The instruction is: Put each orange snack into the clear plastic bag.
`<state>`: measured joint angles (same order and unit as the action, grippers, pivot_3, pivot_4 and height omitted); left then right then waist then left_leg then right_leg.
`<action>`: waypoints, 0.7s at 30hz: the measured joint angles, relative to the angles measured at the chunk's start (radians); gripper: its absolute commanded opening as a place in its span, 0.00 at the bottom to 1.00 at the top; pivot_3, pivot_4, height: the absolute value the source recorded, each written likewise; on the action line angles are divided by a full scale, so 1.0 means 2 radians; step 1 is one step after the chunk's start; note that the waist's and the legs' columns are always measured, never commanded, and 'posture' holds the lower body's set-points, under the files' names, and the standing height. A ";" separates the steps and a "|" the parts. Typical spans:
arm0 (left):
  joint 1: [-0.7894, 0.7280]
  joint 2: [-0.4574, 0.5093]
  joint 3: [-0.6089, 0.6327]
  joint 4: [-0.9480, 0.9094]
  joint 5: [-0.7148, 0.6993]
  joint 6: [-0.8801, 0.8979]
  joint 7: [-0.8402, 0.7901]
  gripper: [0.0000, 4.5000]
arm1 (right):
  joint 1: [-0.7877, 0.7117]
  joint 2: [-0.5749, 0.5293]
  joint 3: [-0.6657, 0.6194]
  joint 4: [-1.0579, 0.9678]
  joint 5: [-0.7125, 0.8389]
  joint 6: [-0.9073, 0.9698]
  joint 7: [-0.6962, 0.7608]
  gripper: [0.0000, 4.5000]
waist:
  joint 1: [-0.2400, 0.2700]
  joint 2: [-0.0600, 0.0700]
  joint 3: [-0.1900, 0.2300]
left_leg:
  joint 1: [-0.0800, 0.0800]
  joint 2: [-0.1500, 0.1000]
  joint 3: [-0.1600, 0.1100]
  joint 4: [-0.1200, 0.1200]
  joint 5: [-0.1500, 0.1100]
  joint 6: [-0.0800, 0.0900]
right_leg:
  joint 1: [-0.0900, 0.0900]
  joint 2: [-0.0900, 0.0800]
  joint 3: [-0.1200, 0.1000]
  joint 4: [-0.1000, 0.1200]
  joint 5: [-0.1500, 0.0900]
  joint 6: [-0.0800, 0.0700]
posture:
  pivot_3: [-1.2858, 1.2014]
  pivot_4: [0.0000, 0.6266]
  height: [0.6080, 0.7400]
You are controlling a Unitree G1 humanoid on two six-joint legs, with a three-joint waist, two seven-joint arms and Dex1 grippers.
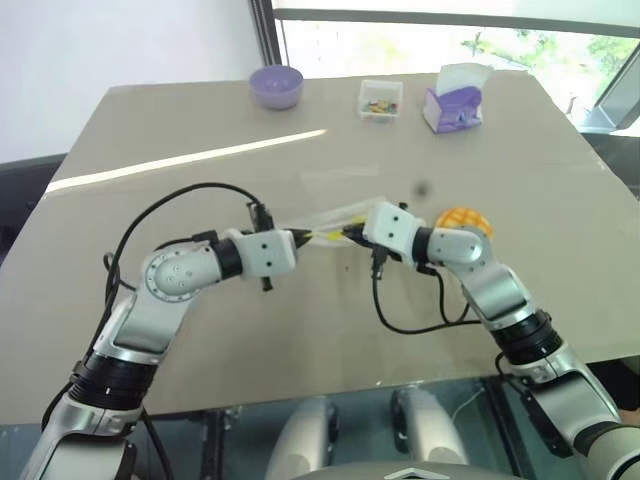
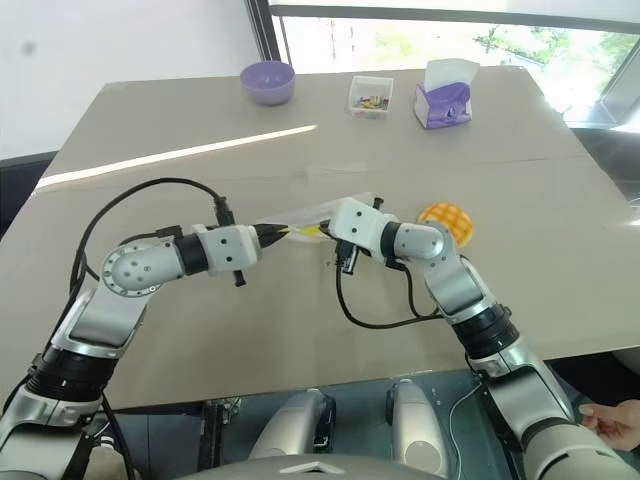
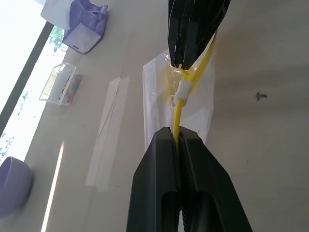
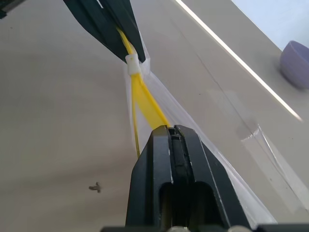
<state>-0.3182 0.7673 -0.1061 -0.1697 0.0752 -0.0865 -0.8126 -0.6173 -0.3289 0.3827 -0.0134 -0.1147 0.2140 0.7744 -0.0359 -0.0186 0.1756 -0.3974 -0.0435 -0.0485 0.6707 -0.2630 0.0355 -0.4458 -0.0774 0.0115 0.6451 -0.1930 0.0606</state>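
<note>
I have both arms reaching inward over the middle of the table, tips nearly meeting. My left end effector [image 3: 179,140] is clamped on the clear plastic bag [image 3: 159,104] at its yellow sealing strip [image 4: 145,99]; my right end effector [image 4: 172,129] pinches the same strip from the opposite side. The bag hangs stretched between them, transparent and crinkled. The orange snack [image 2: 447,218], domed and grid-patterned, sits toward the table's right edge, just beside my right forearm.
</note>
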 measured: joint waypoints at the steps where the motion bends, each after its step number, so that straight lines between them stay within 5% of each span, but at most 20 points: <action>1: 0.000 -0.002 0.000 0.000 0.000 0.004 0.000 0.00 | 0.000 0.000 0.001 0.003 -0.006 -0.003 -0.003 0.00 | 0.000 0.000 0.000 | 0.000 0.000 0.000 0.000 0.000 0.000 | 0.000 0.000 0.000 0.000 0.000 0.000 | 0.52 0.24 1.00; 21: -0.011 -0.034 0.010 -0.017 -0.029 0.117 0.007 0.00 | 0.037 -0.024 0.002 -0.015 -0.054 -0.032 -0.030 0.00 | -0.001 0.000 0.000 | 0.000 0.000 0.000 0.000 0.001 -0.001 | 0.000 0.000 0.000 0.000 0.000 0.000 | 0.52 0.24 1.00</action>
<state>-0.3393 0.6991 -0.0871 -0.2039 0.0168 0.1469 -0.7987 -0.5441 -0.3765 0.3859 -0.0442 -0.2225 0.1510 0.7151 -0.0377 -0.0187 0.1756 -0.3973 -0.0435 -0.0483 0.6708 -0.2616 0.0332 -0.4457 -0.0772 0.0118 0.6453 -0.1930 0.0606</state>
